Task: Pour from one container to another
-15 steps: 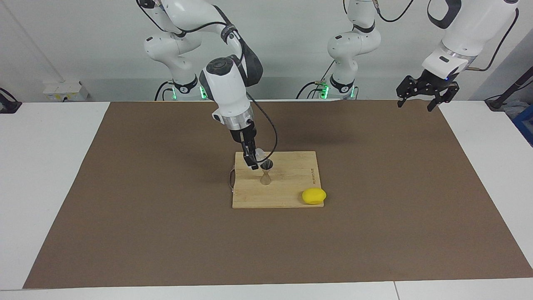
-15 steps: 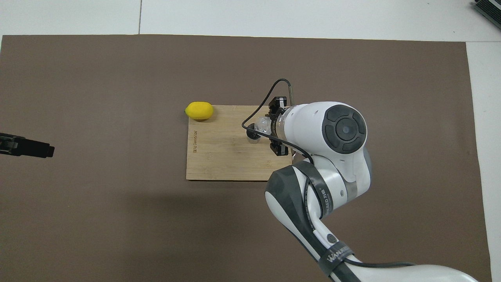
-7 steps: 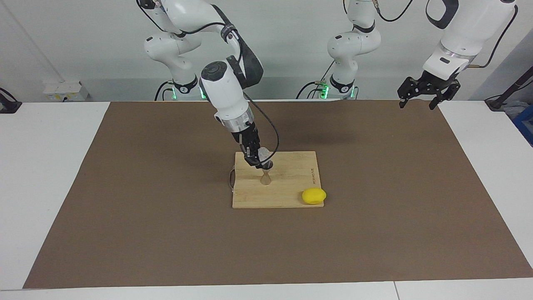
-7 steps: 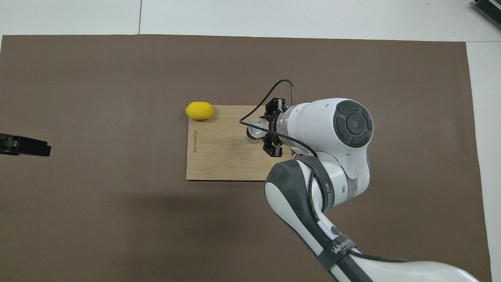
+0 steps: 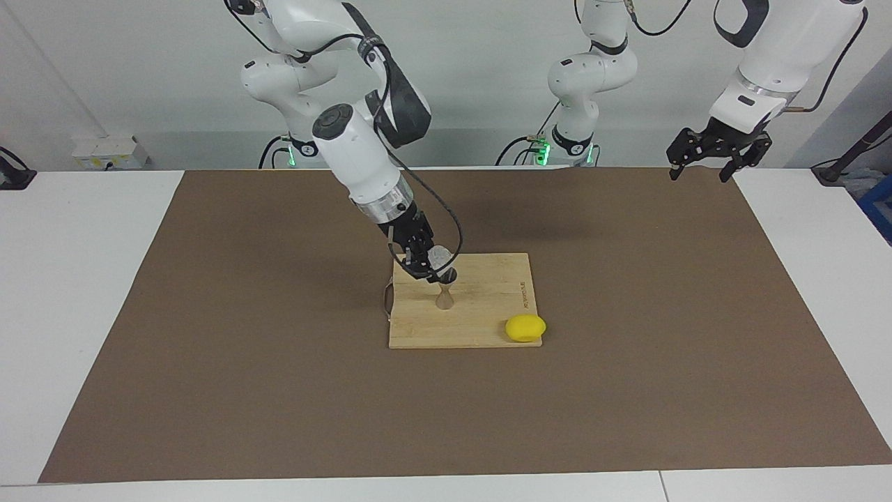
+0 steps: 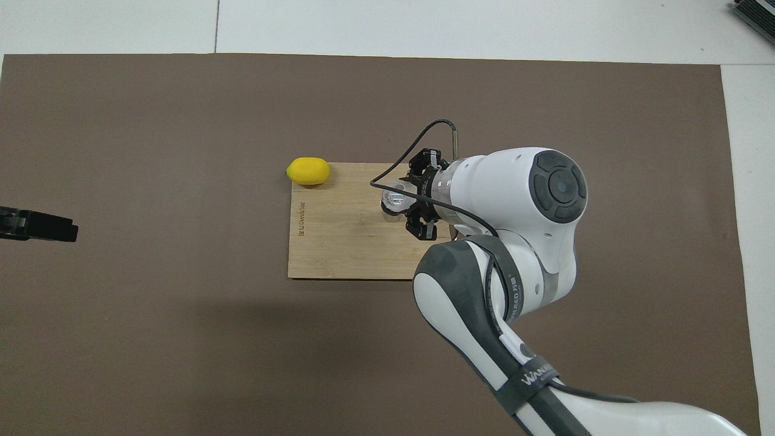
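Observation:
A small metal hourglass jigger (image 5: 444, 291) stands upright on the wooden cutting board (image 5: 481, 321). Right above its mouth my right gripper (image 5: 433, 267) is shut on a short clear glass tumbler (image 5: 439, 257), which is tipped steeply over the jigger (image 6: 390, 213). From overhead the tumbler (image 6: 396, 195) shows just past the right gripper (image 6: 412, 197), and the arm covers part of the board (image 6: 333, 242). My left gripper (image 5: 709, 152) hangs open high over the mat's edge at the left arm's end, holding nothing; only its tip (image 6: 37, 225) enters the overhead view.
A yellow lemon (image 5: 525, 328) lies at the board's corner farthest from the robots, toward the left arm's end (image 6: 309, 171). A brown mat (image 5: 209, 348) covers the table.
The right arm has swung its wrist over, tipping the tumbler further above the jigger. The left gripper held still.

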{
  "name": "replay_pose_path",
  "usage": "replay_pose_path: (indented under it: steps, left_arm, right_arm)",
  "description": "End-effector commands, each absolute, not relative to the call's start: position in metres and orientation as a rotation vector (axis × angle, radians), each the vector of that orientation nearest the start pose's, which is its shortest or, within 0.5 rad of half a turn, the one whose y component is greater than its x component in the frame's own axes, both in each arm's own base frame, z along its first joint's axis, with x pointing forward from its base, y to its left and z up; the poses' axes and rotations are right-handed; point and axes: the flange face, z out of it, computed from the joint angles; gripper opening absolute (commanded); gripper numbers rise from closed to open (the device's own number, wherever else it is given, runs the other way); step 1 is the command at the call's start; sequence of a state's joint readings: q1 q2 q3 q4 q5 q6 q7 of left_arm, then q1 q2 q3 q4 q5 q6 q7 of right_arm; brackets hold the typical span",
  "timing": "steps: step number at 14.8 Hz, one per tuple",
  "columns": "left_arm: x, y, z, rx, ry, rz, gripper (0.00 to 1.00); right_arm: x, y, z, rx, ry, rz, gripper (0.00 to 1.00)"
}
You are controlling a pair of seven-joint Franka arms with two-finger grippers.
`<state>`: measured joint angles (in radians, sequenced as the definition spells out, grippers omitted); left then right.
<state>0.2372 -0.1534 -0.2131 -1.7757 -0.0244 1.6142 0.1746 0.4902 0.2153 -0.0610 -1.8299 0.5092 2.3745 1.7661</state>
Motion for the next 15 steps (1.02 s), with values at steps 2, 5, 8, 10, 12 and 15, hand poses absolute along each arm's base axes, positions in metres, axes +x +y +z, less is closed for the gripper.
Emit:
replay_pose_path:
  steps: [2,5,8,10,12,15]
  left_arm:
    - [0.502,-0.001,0.614,-3.104,0.221,0.032,1.00]
    - [0.501,0.016,0.614,-3.111,0.153,0.033,1.00]
    - [0.501,0.018,0.612,-3.111,0.117,0.019,1.00]
    - [0.506,0.027,0.610,-3.115,0.094,-0.031,1.00]
    - [0.511,0.021,0.607,-3.125,0.125,-0.040,1.00]
    - [0.521,0.016,0.591,-3.144,0.157,-0.003,1.00]
  right_arm:
    - [0.595,0.227,0.465,-1.737,1.911,0.387,0.00]
    - [0.604,0.186,0.463,-1.657,1.870,0.473,0.00]
    - [0.607,0.135,0.459,-1.601,1.824,0.550,0.00]
    - [0.601,0.103,0.449,-1.551,1.777,0.584,0.00]
    - [0.599,0.072,0.439,-1.528,1.713,0.625,0.00]
    - [0.595,0.034,0.426,-1.530,1.680,0.652,0.00]
